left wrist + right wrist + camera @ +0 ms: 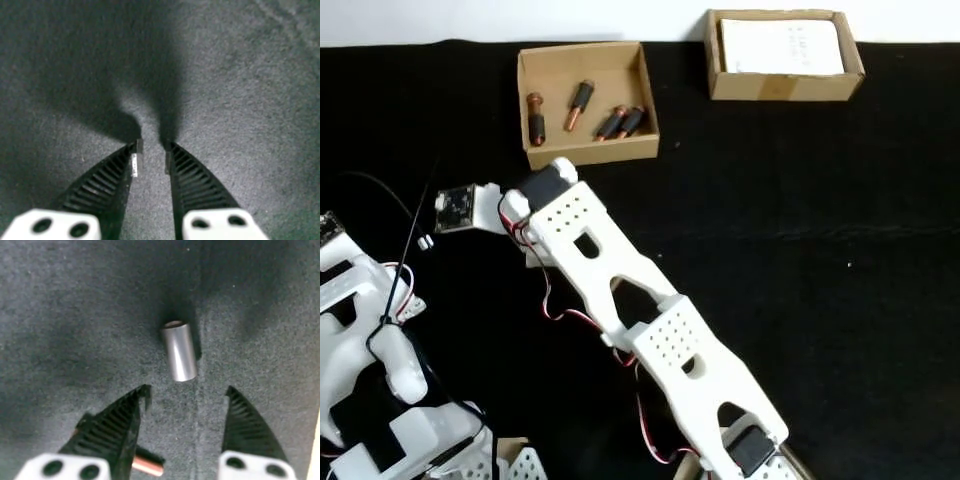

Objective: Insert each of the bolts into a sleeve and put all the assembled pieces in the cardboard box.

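Sleeve (178, 351) position decides the coming move. In the right wrist view it lies flat on the table (800, 250) just ahead of the right hand (187, 388), between the lines of the two fingers and touching neither. Its long axis runs nearly along the hand's reach, tilted a little, with the open end turned away from the wrist. The fingers would therefore close across its round sides. That hand is spread wide and holds nothing.

One copper bolt (147, 467) lies back beside the base of one finger, partly hidden by it and set crosswise to the sleeve.

In the high view the right arm stretches from the lower right to left of centre, ending just below the cardboard box (590, 150) at upper left. This makes it much the nearer arm, I judge.

The left hand (151, 145) is only narrowly open over bare table, with nothing between its tips.

Counted: one loose sleeve, one loose bolt, and four assembled pieces (580, 105) inside the cardboard box. A second box (785, 85) at upper right holds white paper.
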You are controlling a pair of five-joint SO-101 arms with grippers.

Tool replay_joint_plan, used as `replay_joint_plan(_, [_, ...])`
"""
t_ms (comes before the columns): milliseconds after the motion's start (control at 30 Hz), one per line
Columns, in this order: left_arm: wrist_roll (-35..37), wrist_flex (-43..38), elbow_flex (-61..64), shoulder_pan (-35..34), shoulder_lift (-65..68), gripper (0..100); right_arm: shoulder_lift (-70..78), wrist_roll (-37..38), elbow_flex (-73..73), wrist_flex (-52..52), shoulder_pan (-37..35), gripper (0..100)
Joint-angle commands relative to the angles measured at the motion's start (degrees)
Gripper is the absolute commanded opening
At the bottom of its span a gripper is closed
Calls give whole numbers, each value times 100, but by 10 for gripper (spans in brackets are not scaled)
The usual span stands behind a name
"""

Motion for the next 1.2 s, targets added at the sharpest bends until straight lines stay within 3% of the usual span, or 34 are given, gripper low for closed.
replay_joint_plan(0, [18,-9,-224,-57,-31,94,-31,246,-4,-180,48,295])
replay_joint_plan(633, [18,-9,-215,-48,-31,94,620,615,-13,-971,-180,294])
replay_joint_plan(867, [18,-9,-215,-48,-31,94,980,624,-57,-1059,-207,83])
replay_joint_plan(1167, [18,-18,-215,-31,-31,94,927,615,-57,-989,-154,33])
